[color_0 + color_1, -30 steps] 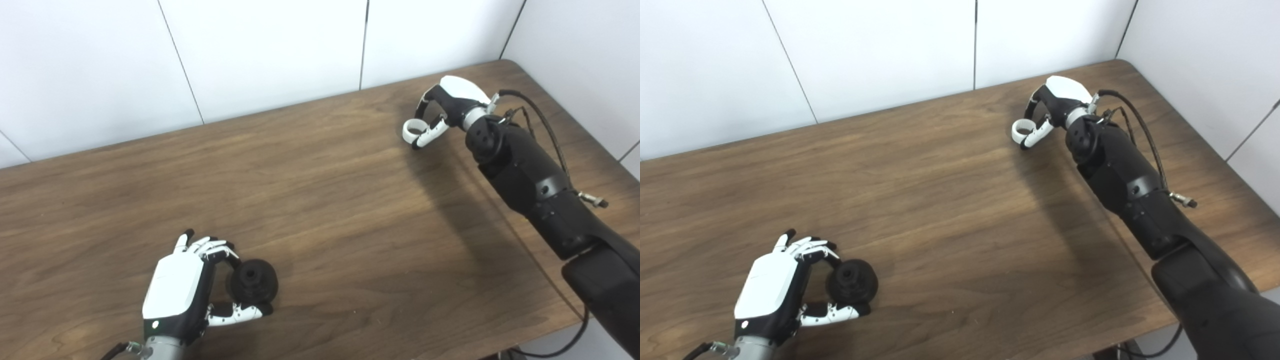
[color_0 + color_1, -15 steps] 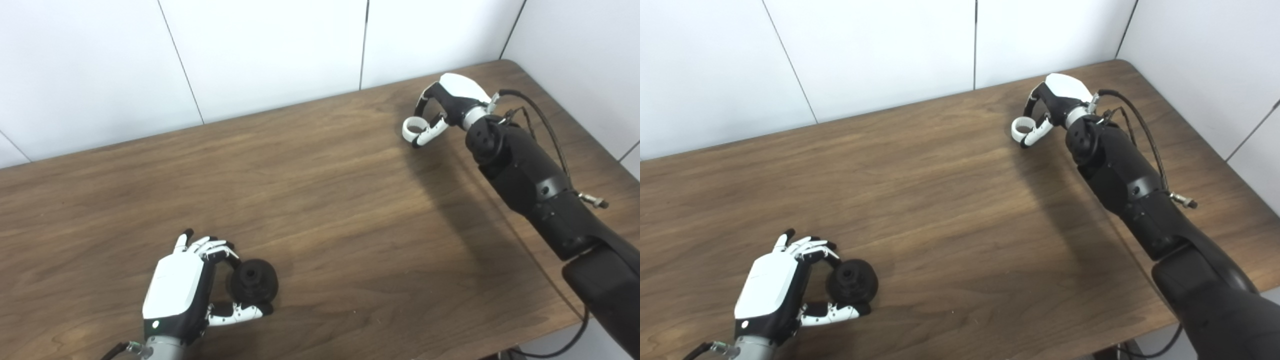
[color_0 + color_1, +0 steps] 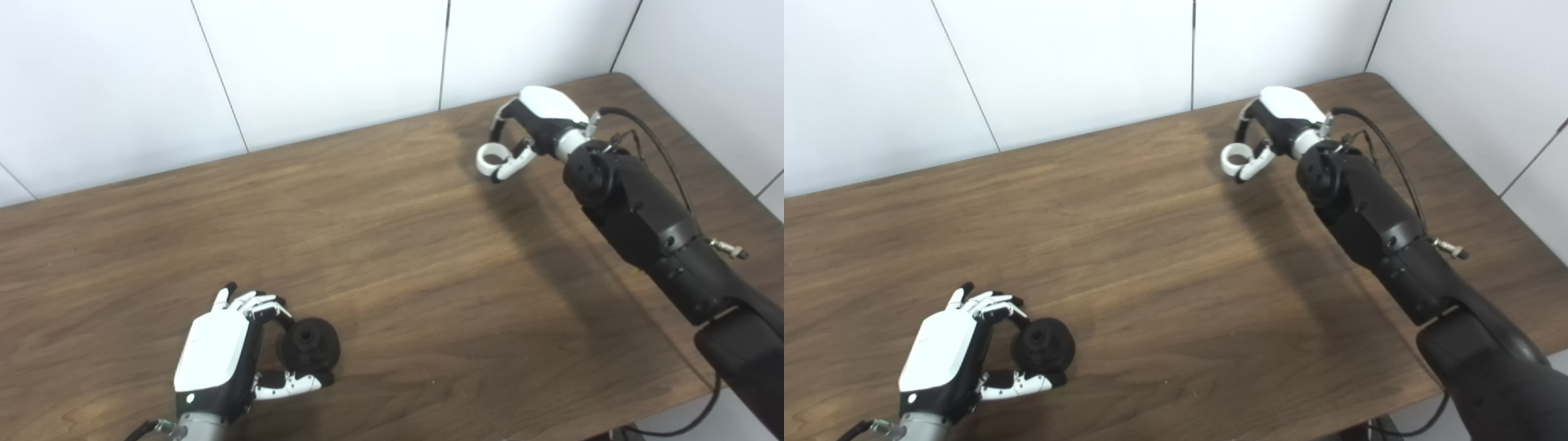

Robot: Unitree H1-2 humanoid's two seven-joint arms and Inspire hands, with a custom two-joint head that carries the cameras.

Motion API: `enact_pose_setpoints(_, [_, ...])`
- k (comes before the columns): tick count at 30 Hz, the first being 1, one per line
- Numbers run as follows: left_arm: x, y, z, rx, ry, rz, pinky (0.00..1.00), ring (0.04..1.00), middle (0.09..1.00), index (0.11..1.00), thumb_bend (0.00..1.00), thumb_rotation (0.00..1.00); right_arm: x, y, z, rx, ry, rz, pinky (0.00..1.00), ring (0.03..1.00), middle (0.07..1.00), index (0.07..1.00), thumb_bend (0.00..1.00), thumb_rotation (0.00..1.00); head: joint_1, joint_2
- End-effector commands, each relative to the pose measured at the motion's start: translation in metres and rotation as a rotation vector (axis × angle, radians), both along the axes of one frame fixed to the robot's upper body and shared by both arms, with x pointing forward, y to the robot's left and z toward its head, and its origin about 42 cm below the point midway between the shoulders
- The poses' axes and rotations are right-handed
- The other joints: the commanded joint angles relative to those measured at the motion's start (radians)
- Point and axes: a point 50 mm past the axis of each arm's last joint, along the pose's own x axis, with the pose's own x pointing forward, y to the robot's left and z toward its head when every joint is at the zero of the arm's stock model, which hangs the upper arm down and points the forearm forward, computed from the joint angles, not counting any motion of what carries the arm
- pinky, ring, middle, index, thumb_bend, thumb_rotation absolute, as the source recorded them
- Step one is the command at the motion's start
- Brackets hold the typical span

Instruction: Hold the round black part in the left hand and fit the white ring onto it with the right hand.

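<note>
The round black part (image 3: pixel 310 345) sits at the front left of the wooden table (image 3: pixel 392 257), its hub facing up. My left hand (image 3: pixel 223 355) is shut on the round black part, with fingers over its far side and the thumb under its near side. The white ring (image 3: pixel 490 158) is at the far right, held a little above the table. My right hand (image 3: pixel 536 122) is shut on the white ring, pinching it between fingers and thumb. The same scene shows in the right eye view, with the ring (image 3: pixel 1235 157) and the black part (image 3: pixel 1044 346).
White wall panels (image 3: pixel 318 61) stand behind the table and along its right side. The table's right edge and rounded far corner lie close to my right arm (image 3: pixel 649 214). A black cable (image 3: pixel 661 153) loops off that forearm.
My right hand has lifted and moved left toward the table's middle with the white ring in it. My left hand and the black part have not moved.
</note>
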Motion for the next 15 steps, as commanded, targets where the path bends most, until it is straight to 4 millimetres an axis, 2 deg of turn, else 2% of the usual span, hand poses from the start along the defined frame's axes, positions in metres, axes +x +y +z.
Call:
enact_pose_setpoints(1, [-0.006,-0.001,-0.004,0.024,0.041,-0.010,0.99,0.849,0.750,0.481,0.52,0.05,0.004,0.007,0.035,-0.034,-0.088,0.039,1.00,0.923,0.810,0.487,0.52,0.14,0.004,0.001])
enact_pose_setpoints(10, [-0.007,-0.010,-0.003,0.024,0.058,-0.002,1.00,0.852,0.757,0.482,0.52,0.05,-0.019,0.059,0.056,-0.047,-0.117,0.211,1.00,0.914,0.799,0.485,0.52,0.13,0.064,0.013])
enact_pose_setpoints(15, [-0.008,-0.018,-0.003,0.033,0.060,-0.002,1.00,0.855,0.756,0.482,0.52,0.05,-0.038,0.080,0.064,-0.024,-0.114,0.305,1.00,0.911,0.785,0.485,0.52,0.14,0.118,0.026])
